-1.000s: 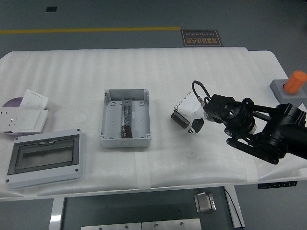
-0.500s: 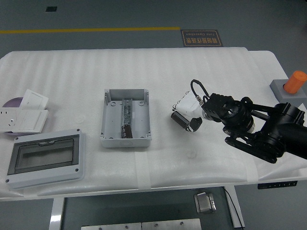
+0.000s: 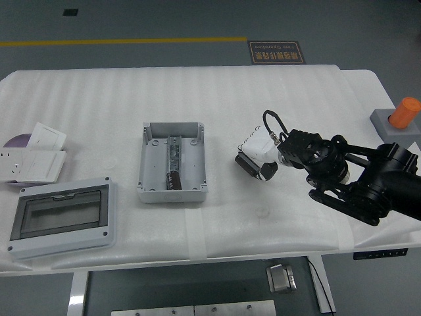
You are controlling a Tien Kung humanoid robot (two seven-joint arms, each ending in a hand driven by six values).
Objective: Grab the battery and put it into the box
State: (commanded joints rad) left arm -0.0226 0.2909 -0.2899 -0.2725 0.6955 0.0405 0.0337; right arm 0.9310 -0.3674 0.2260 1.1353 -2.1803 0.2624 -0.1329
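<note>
While the right hand [image 3: 258, 160] is held just right of the open grey junction box [image 3: 172, 162], its white fingers [image 3: 253, 146] are closed around a dark cylindrical battery [image 3: 246, 164]. Another dark battery [image 3: 174, 180] is seen inside the box, against a metal rail [image 3: 173, 153]. The clear-windowed lid [image 3: 60, 218] lies apart, front left.

Right arm [image 3: 368, 178] enters from the right edge, forearm angled low across the table, wrist extended leftward. Right hand [image 3: 258, 158] has white fingers curled inward around a dark item. Left arm out of view.
</note>
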